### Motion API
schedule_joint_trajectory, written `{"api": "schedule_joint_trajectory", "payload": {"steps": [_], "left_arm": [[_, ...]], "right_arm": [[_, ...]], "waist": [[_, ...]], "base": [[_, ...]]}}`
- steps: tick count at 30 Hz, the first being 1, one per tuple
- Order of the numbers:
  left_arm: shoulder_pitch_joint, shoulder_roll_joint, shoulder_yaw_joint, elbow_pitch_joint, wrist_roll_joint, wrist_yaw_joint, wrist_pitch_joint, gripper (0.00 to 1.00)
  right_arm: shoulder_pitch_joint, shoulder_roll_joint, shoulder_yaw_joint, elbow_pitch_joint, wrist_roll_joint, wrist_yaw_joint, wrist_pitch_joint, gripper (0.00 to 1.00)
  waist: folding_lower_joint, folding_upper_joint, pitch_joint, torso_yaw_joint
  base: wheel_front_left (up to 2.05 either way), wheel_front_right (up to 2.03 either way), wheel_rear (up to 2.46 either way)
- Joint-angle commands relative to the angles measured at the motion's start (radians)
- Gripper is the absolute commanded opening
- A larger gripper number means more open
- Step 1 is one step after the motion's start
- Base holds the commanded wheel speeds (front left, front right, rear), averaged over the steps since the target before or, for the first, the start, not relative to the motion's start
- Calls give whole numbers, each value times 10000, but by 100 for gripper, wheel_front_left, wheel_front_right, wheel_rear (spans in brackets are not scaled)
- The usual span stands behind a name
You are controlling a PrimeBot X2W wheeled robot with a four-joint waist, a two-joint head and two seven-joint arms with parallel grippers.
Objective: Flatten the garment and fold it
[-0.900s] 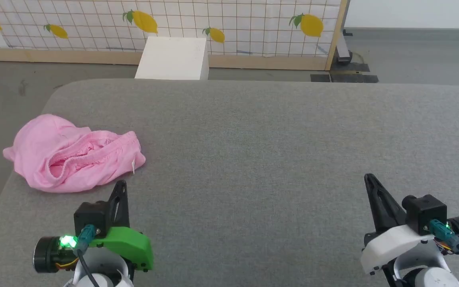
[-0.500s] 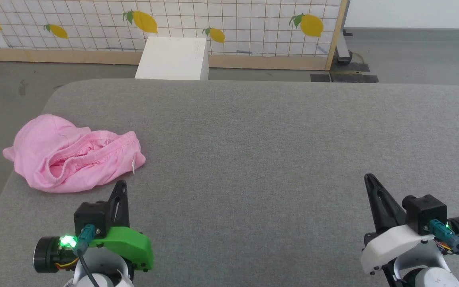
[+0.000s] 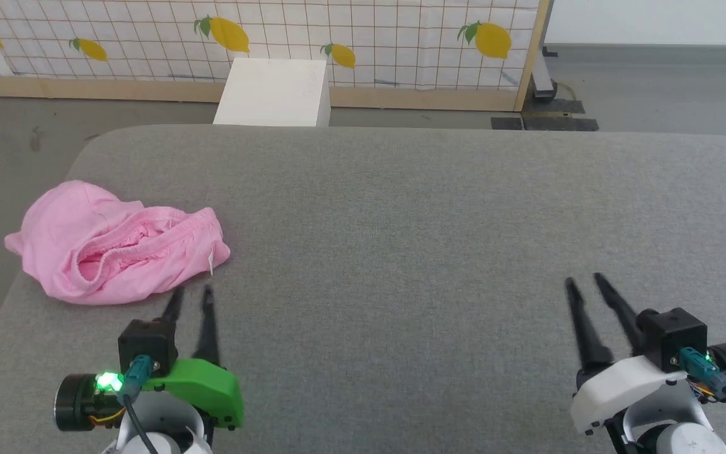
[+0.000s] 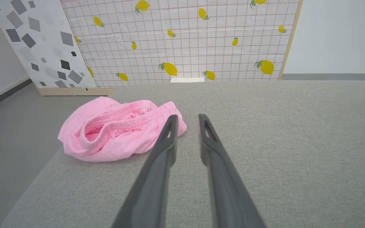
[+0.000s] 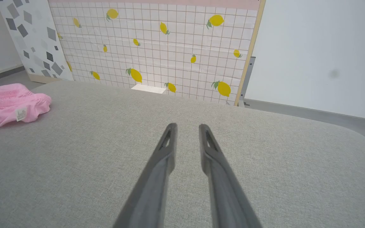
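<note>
The only label I could find was a small white tag at a seam of the garment. Its print was too fine to read. The pink cloth lay bunched at about ten o'clock on the grey tabletop, its gathered waistband facing up. Its far fold lay right at the left edge and seemed to reach slightly past it.

The left gripper sat at seven o'clock, its fingers narrowly parted around nothing, tips just short of the garment's near hem. The right gripper sat at five o'clock with the same narrow gap, also empty and well apart from the cloth.

From the middle round to three o'clock the tabletop ran bare to its rounded corners. Past the far edge, at twelve, a white box stood before a lemon-printed screen.
</note>
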Motion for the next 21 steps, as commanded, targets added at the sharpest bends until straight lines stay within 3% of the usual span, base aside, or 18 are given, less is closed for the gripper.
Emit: {"api": "schedule_joint_trajectory", "payload": {"steps": [1,21], "left_arm": [[6,-1,-27,20,-47,10,-43,100],[-8,-6,-302,282,-483,188,-458,100]], "right_arm": [[14,2,-14,22,52,0,-43,100],[91,6,-179,293,364,-3,-461,100]], "waist": [[0,-1,0,1],[0,-1,-34,289]], "base": [[0,0,0],[0,0,0]]}}
